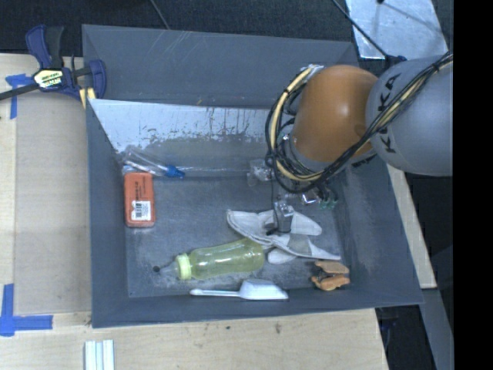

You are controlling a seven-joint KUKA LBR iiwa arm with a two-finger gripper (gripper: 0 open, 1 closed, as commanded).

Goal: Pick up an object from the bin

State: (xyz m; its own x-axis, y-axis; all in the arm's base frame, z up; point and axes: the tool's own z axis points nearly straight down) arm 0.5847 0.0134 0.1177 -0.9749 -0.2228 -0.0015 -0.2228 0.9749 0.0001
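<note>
My gripper (pixel 283 217) hangs under the arm's wrist in the right half of the bin, right over a crumpled white cloth item (pixel 302 241) on the bin floor, and its tip reaches down to the cloth's upper fold. Just left of the cloth, a yellow-green clear bottle (pixel 222 260) lies on its side. A small brown piece (pixel 330 275) sits at the cloth's lower right.
A white plastic scoop (pixel 245 290) lies along the front wall. An orange block with a white label (pixel 139 200) rests at the left, and a clear tube with a blue cap (pixel 155 167) behind it. The arm's orange dome and cables cover the bin's back right.
</note>
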